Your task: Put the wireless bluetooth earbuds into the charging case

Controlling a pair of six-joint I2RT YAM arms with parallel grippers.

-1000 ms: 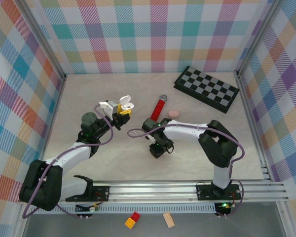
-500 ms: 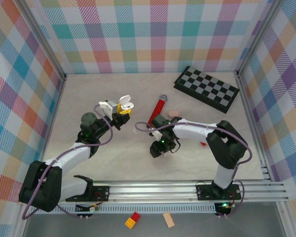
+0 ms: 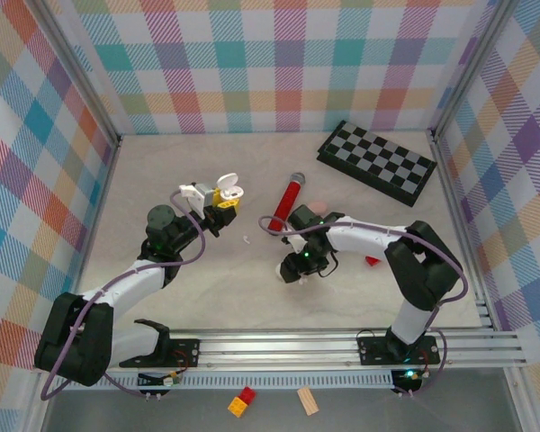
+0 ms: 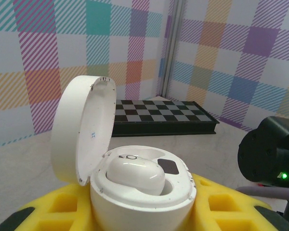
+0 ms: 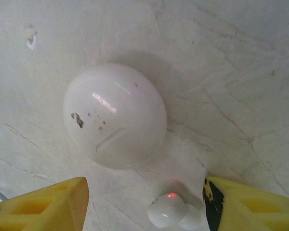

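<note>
Bright, even overhead light fills the top view. The pale worktop [image 3: 207, 288] carries only faint, soft shadows beneath the arms, and the frame posts at its far corners lean outward with wide-angle distortion. In the left wrist view the charging case [image 4: 135, 192] is sharp and its seated earbud [image 4: 135, 174] has a soft sheen. The chessboard [image 4: 159, 118] behind is slightly soft, and the yellow left fingers [image 4: 53, 211] blur at the bottom. In the right wrist view a closed white case [image 5: 115, 115] shows a streak of glare and casts a diffuse shadow. Worktop scratches read crisply, a red glint sits on the loose earbud [image 5: 167, 209], and the right fingers [image 5: 43, 202] are out of focus.
</note>
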